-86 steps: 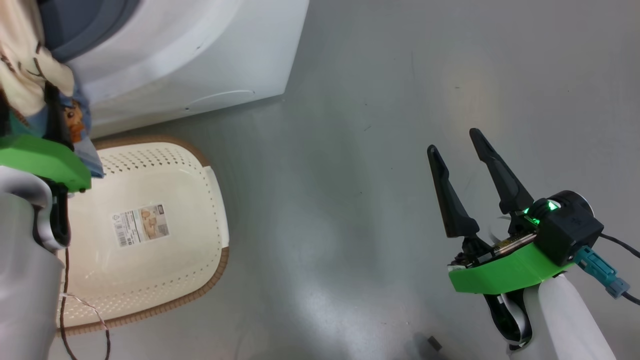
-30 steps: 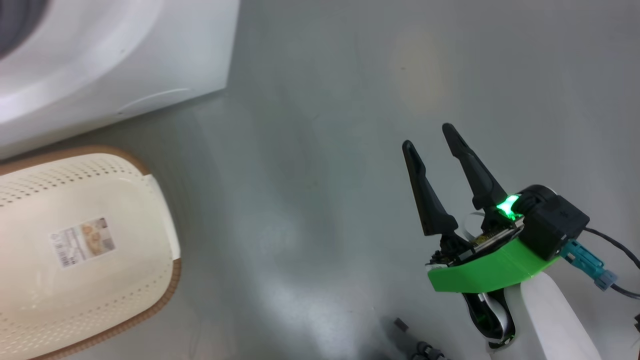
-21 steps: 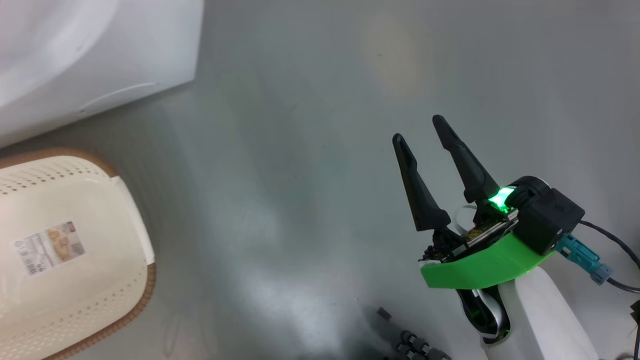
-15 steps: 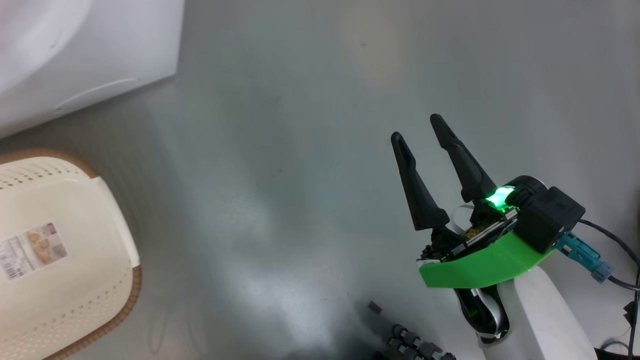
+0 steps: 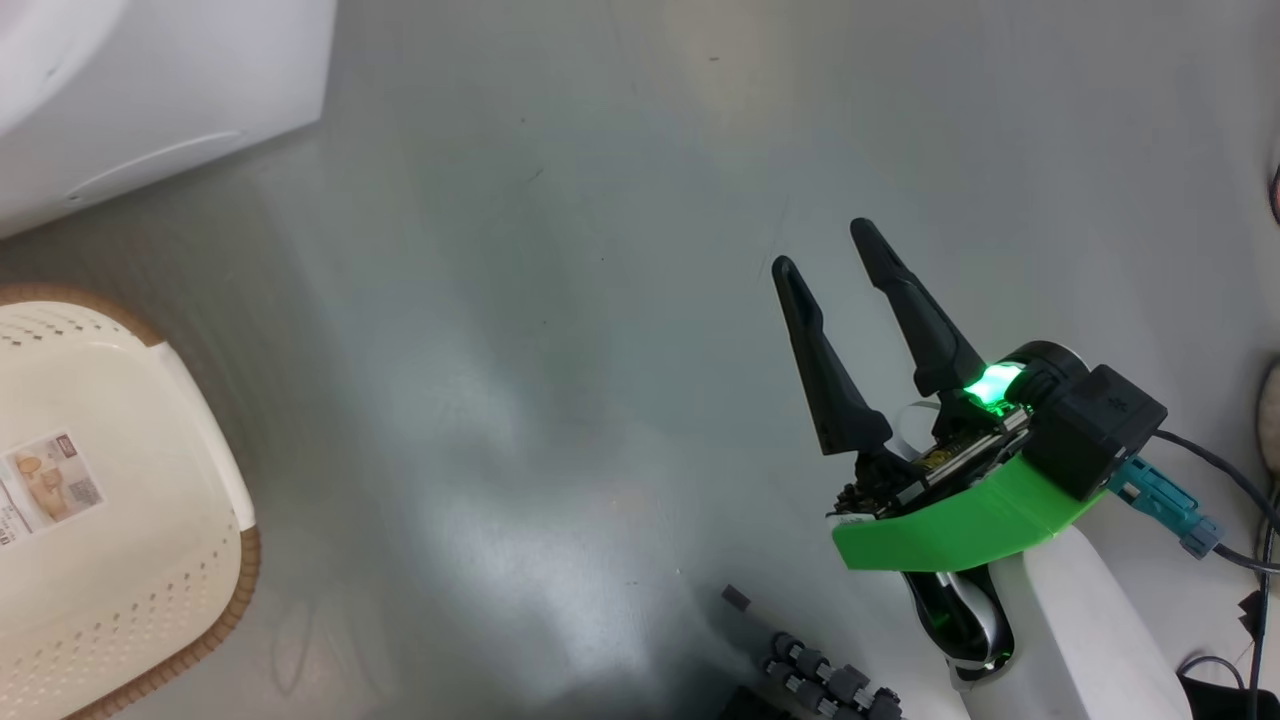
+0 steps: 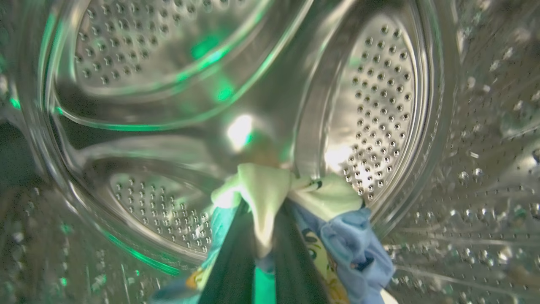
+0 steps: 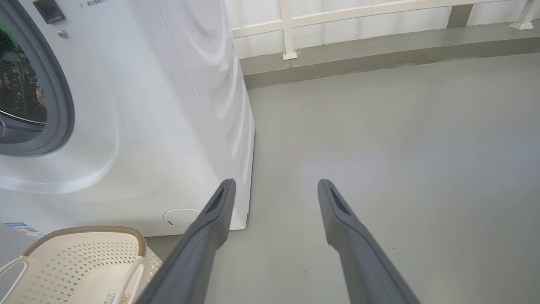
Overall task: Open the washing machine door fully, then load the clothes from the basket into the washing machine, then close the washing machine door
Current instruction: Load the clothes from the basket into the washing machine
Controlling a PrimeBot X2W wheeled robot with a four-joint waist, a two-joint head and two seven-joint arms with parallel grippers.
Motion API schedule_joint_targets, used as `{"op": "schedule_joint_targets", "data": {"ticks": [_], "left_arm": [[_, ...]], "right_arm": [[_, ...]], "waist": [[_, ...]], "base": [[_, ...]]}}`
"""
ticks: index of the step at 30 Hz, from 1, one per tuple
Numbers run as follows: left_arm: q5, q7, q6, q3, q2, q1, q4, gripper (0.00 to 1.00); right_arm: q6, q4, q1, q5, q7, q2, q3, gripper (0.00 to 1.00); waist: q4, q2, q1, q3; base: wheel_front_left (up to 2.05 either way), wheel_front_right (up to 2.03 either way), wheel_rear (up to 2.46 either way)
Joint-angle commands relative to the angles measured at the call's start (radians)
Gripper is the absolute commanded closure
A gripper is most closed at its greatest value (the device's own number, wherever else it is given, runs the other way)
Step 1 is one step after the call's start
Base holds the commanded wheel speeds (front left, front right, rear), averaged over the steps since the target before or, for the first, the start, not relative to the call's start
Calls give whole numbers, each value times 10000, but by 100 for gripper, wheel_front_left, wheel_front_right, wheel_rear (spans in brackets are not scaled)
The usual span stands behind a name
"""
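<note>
Left wrist view: the left end effector [image 6: 263, 207] clamps the clothes [image 6: 337, 240] inside the drum [image 6: 379, 105]. Head view: one basket [image 5: 150, 620] on the floor [image 5: 560, 300] near one washing machine [image 5: 150, 90]. There the right end effector [image 5: 822, 244] stands wide, unloaded.

right pincer [image 7: 275, 183]: fingers spread wide, above grey floor [image 7: 400, 147] | white washing machine [image 7: 168, 105]: left, grey gasket [image 7: 63, 105] ring at left edge, blue sticker [image 7: 17, 226] low on front | cream perforated basket [image 7: 84, 230]: brown rim, bottom left, just beside machine front
</note>
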Motion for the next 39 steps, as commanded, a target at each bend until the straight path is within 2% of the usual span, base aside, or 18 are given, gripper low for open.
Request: {"op": "schedule_joint_targets", "data": {"ticks": [1,6,10,12,13,20,31,39], "left_arm": [[-246,345,-29,137,291,172,-12,100],[-982,1754,-243,308,22,464,351,100],[-1416,2478,-265,449,-94,648,281,99],[-1564,2637,-186,526,-131,763,185,29],[-1630,2711,-151,556,-141,837,146,0],[-1980,2798,103,729,-263,1432,-155,0],[-2718,1047,310,1206,-625,3619,-1019,0],[-3238,-471,674,1684,-930,6199,-2564,0]], "right_arm": [[16,-232,80,48,-118,-9,133,0],[16,-197,78,-49,-118,-9,74,0],[16,-186,34,-110,-118,-9,30,0],[16,-175,8,-148,-118,-9,2,0],[16,-166,-4,-173,-118,-9,-18,0],[16,-143,8,-356,-118,-9,-239,0],[16,-150,262,-864,-118,-9,-763,0],[16,-185,635,-1225,-118,-9,-1170,0]], "waist": [[49,0,0,8],[181,0,0,-9],[310,0,0,-33],[384,0,0,-60],[426,0,0,-81],[741,0,0,-350],[1507,0,0,-1163],[2088,0,0,-1855]], "base": [[0,0,0],[0,0,0],[0,0,0],[0,0,0],[0,0,0],[0,0,0],[0,0,0],[0,0,0]]}}
